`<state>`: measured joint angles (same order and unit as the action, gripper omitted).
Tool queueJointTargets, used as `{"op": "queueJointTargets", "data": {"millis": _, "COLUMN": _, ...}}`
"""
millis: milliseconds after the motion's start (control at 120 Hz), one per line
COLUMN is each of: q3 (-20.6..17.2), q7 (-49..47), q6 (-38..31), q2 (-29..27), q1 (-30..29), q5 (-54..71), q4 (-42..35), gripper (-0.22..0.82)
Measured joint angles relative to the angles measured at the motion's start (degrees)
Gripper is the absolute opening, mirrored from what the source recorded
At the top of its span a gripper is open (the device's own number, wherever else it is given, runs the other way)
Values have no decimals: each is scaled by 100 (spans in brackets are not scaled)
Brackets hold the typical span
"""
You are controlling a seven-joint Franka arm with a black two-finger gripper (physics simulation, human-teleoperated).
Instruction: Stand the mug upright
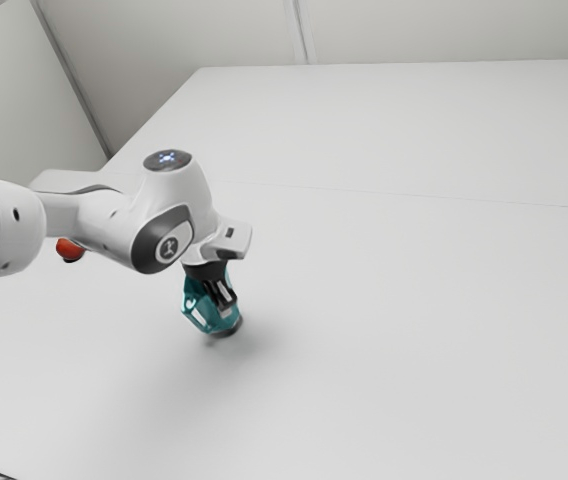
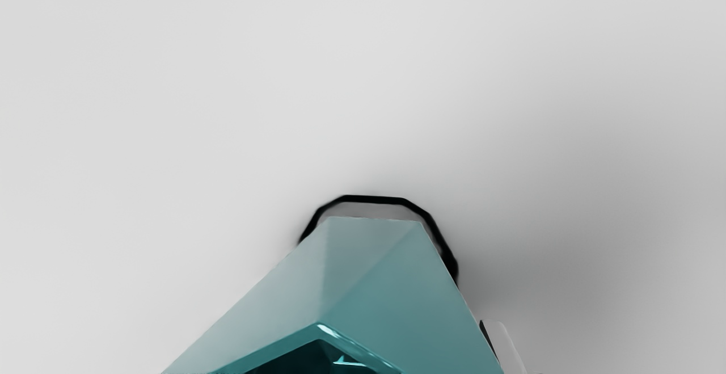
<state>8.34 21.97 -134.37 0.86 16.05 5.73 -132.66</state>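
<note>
Seeing the teal mug tilted just above the counter, dark base down, clenched in the pincer tbh, then a round red-orange thing farther back.

Pretty plain room tbh. Big pale grey tabletop takes up most of exterior view, thin seam running across it, farther section stretching to upper right. Light grey back wall up top, pale strip running down it near top center. Side wall at upper left, dark slanting line at corner. Light's soft, blurry-edged shadow on tabletop in wrist view.
</note>
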Motion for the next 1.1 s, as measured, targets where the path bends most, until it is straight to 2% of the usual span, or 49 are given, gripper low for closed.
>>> {"op": "queueJointTargets", "data": {"millis": 425, "q3": -4, "q7": -187, "q6": -94, "q2": 112, "q1": -65, "q5": -28, "q4": -51, "gripper": -15}}
{"op": "queueJointTargets", "data": {"millis": 833, "q3": -7, "q7": -227, "q6": -112, "q2": 92, "q1": -43, "q5": -62, "q4": -47, "gripper": 7}}
{"op": "queueJointTargets", "data": {"millis": 1100, "q3": -7, "q7": -240, "q6": -73, "q2": -26, "q1": -20, "q5": -74, "q4": -7, "gripper": 15}}
